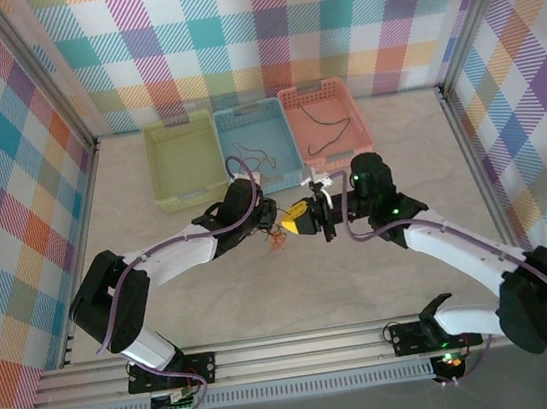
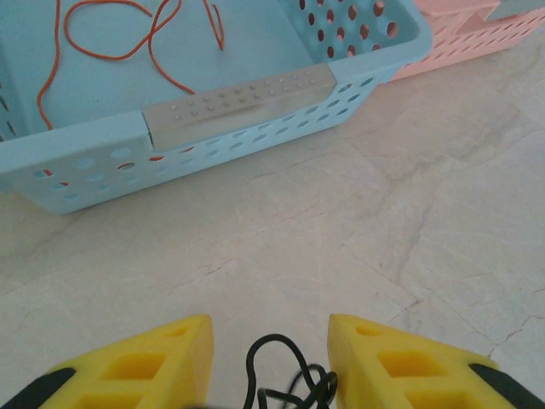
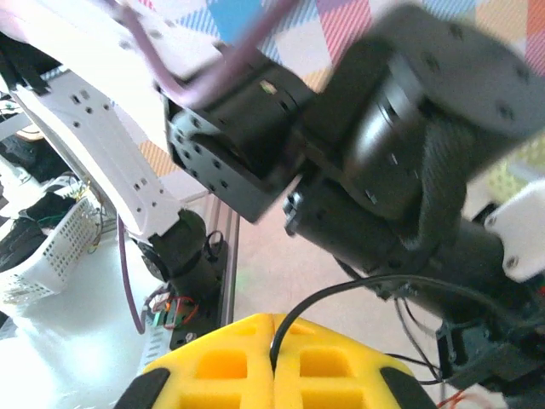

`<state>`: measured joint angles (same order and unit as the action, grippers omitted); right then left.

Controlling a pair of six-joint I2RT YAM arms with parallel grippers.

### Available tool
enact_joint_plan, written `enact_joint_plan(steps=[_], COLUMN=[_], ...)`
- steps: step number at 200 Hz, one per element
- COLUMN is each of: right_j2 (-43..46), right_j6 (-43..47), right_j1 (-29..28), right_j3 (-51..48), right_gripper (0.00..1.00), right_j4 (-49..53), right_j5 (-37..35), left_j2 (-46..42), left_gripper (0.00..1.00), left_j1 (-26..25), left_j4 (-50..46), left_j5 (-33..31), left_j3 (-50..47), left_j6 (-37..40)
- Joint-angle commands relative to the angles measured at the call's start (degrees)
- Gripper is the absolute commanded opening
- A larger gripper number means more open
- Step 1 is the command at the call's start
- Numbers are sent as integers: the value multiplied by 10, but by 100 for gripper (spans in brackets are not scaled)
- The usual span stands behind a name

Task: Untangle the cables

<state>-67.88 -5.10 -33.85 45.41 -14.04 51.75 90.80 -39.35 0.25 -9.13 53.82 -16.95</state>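
Note:
A small clump of red and orange cables (image 1: 277, 241) lies on the table between my two grippers. My right gripper (image 1: 301, 223) is shut on a black cable (image 3: 320, 292), which is pinched in the seam between its yellow fingers (image 3: 230, 366) and runs up and right toward the left arm's dark wrist (image 3: 375, 170). My left gripper (image 2: 271, 328) hovers low over the table in front of the blue basket, its jaws apart. A loop of black cable (image 2: 272, 336) lies between the fingers and touches the right finger (image 2: 383, 358).
Three baskets stand in a row at the back: green (image 1: 160, 169), blue (image 1: 284, 163) holding an orange cable (image 2: 102, 51), and pink (image 1: 354, 123) holding a black cable (image 1: 330, 136). The blue basket's front wall (image 2: 238, 128) is close ahead of the left gripper.

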Motion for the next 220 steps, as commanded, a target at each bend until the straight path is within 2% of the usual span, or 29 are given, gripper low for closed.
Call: enact_joint_plan(steps=[1,39,81,120,160,220], right_j2=[59,155,254,299,314,280], right_j6=[21,23,-6,-47,-90,-124], right_j1=[-3,13,54,89,123,147], right_j3=[-14,-64,-129,-167,-181,-185], right_gripper=[0,0,0,0,0,0], right_j4=[-3,-32,-46,-46,-18,-13], right_j5=[-19,-144,-406,-533,-622,-631], left_j2=[7,5,7,7,7,-1], left_gripper=[40,40,40,38,34,27], left_j1=[-2,3,8,10,20,31], left_j4=[-12,-8,-7,-11,-30,-26], left_j5=[-15,-10,-6,-10,-38,-36], left_j3=[14,9,8,8,8,-2], left_j6=[-7,-12,-16,-19,-40,-53])
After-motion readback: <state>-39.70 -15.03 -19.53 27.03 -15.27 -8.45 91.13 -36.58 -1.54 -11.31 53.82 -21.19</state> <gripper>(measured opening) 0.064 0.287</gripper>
